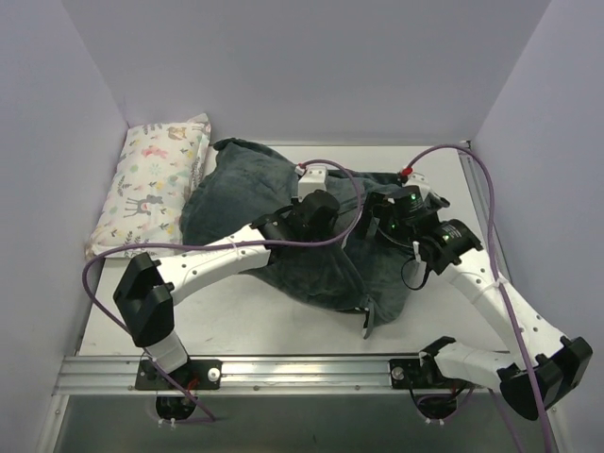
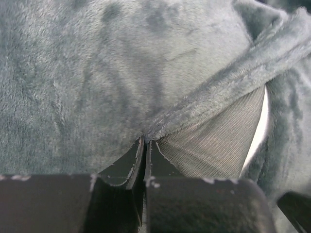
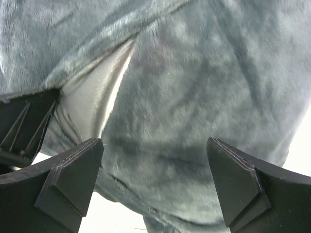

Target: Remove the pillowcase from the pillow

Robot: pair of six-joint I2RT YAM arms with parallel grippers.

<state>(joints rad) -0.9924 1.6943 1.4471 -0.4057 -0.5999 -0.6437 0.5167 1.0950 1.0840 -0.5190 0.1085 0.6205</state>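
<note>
The dark grey-teal plush pillowcase [image 1: 236,203] lies rumpled across the middle of the table and covers the pillow. My left gripper [image 1: 321,212] is shut on the folded edge of the pillowcase [image 2: 97,73] at its opening [image 2: 145,141]. The grey mesh lining [image 2: 218,141] shows there, with a white sliver of the pillow [image 2: 260,128] behind it. My right gripper [image 1: 392,222] is open just right of the left one. Its fingers stand wide apart around plush fabric [image 3: 194,87] without pinching it [image 3: 153,148]. No zebra stripes show.
A small pastel animal-print pillow [image 1: 156,184] lies at the far left against the wall. A dark corner of the case [image 1: 368,321] hangs toward the near edge. Pale lavender walls close in the table [image 1: 255,321] on three sides. A metal rail [image 1: 302,368] runs along the front.
</note>
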